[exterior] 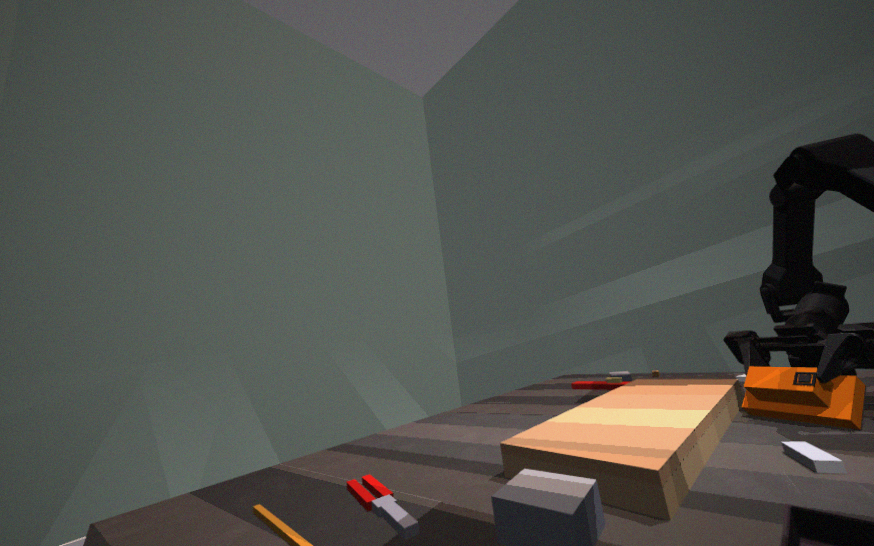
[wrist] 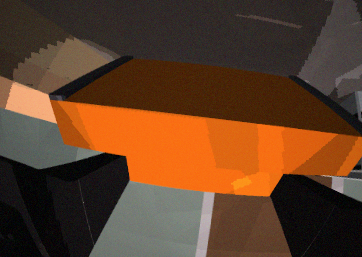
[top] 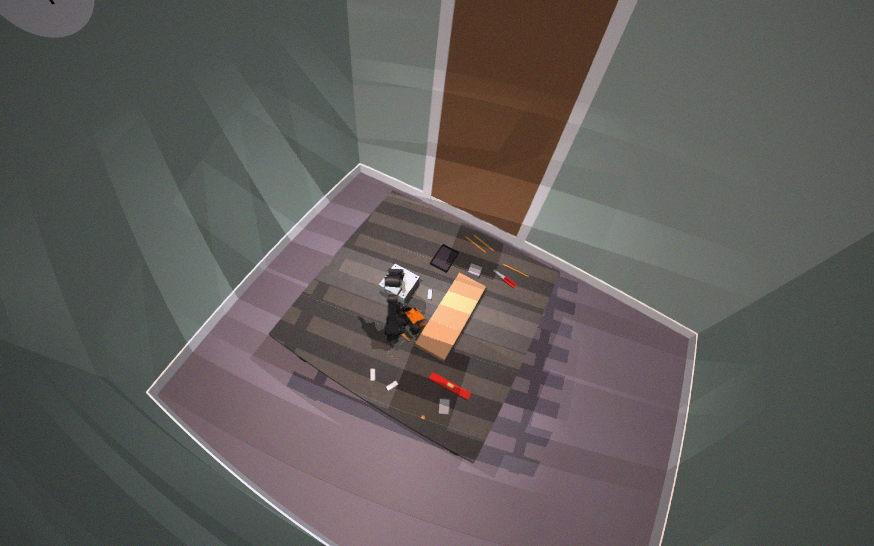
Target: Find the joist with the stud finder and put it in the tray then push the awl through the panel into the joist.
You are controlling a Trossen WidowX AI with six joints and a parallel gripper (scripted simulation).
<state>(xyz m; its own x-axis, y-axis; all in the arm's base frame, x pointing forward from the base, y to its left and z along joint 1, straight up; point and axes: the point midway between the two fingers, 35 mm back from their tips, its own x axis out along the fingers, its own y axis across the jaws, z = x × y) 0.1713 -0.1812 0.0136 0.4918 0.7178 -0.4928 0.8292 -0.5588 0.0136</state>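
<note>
My gripper (top: 411, 321) (exterior: 789, 370) (wrist: 202, 161) is shut on the orange stud finder (top: 415, 316) (exterior: 803, 404) (wrist: 170, 135), with one finger against each side of its narrower upper part. The stud finder is low over the table, close beside the long side of the pale wood panel (top: 439, 333) (exterior: 620, 427). Whether its underside touches the table is hard to tell. The black tray (top: 439, 267) (exterior: 792, 527) stands past one end of the panel, near the arm's base. A small orange piece (top: 406, 336) lies by the gripper; whether it is the awl is unclear.
Near the tray are a grey block (top: 474, 269) (exterior: 542, 512), red-handled pliers (top: 507, 280) (exterior: 389, 508) and thin orange sticks (top: 515, 269). A white piece (top: 429, 294) (exterior: 812, 457) lies beside the panel. A red level (top: 437, 378) (exterior: 590, 385) and another grey block (top: 444, 406) lie beyond its other end.
</note>
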